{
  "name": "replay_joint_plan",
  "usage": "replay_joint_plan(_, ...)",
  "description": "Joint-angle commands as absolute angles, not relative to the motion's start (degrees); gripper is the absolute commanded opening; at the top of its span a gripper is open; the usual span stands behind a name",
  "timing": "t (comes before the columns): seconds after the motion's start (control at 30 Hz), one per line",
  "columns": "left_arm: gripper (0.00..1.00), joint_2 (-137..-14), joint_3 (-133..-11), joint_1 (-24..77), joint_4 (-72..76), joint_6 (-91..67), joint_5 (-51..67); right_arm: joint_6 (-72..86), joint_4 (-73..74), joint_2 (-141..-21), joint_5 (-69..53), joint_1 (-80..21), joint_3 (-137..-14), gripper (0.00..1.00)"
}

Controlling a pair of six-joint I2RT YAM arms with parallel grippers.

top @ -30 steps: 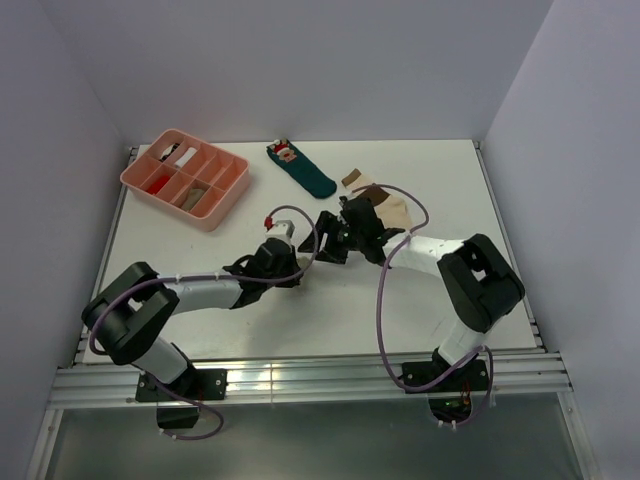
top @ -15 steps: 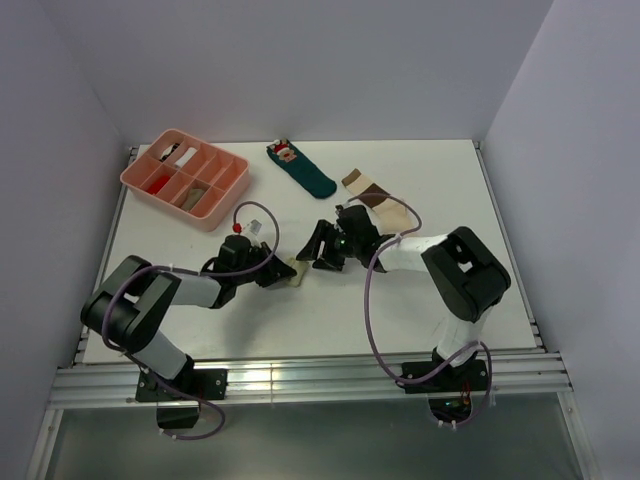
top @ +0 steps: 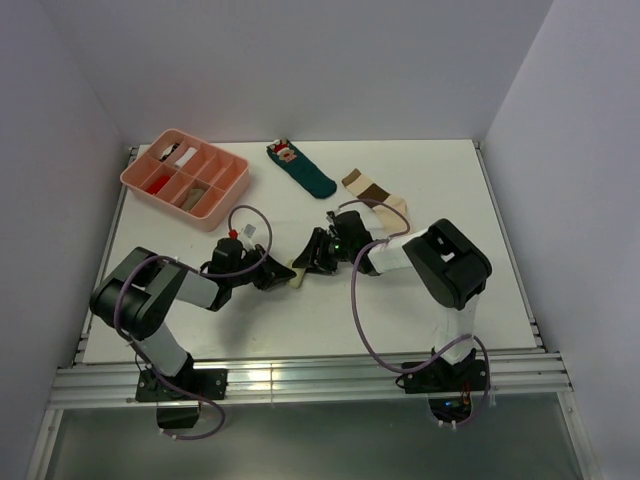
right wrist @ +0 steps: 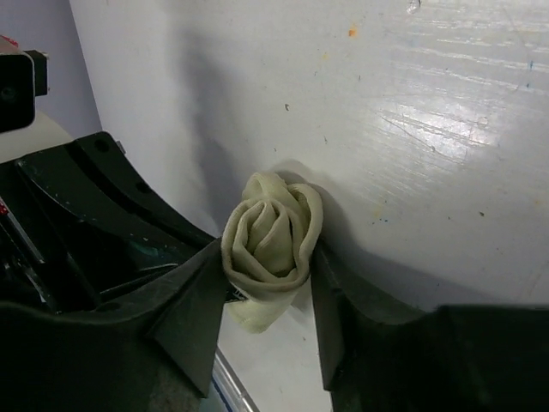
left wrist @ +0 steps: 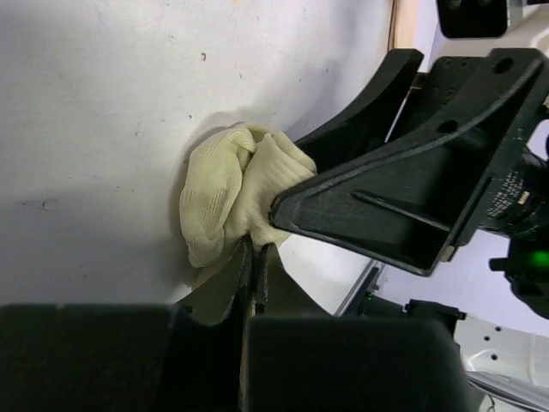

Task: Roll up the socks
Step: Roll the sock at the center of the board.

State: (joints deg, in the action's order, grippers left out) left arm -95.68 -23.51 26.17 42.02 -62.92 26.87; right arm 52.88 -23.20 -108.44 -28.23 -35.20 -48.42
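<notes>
Low at the frame's bottom, both arms stretched flat over the worktop (top: 420, 310), meeting at its centre. There the rolled sock (top: 297, 272) lay on the worktop, its long axis in line with the right tool's fingers and its spiral end facing that wrist camera. The right tool (right wrist: 268, 262) clasped the roll's two sides; the left tool (left wrist: 255, 257), pressed together, pinched its edge. Farther up, the banded sock (top: 375, 195) lay flat, slanting upper left to lower right, beside a teal sock (top: 303, 170). At upper left, a pink divided tray (top: 168, 200) held small items.
</notes>
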Motion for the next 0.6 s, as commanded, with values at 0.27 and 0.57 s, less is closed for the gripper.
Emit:
replay_joint_plan(0.27,0.06,-94.2,-24.3,26.1,31.6,-56.7,23.7,47.2,-15.2,-107.5,-25.9,-35.7,-50.4,0.0)
replay_joint_plan(0.57,0.43,-80.8,-33.7,37.6,9.2,-41.9,-3.8,44.6,5.2,-106.5,-19.6,-36.1,-58.8,0.0)
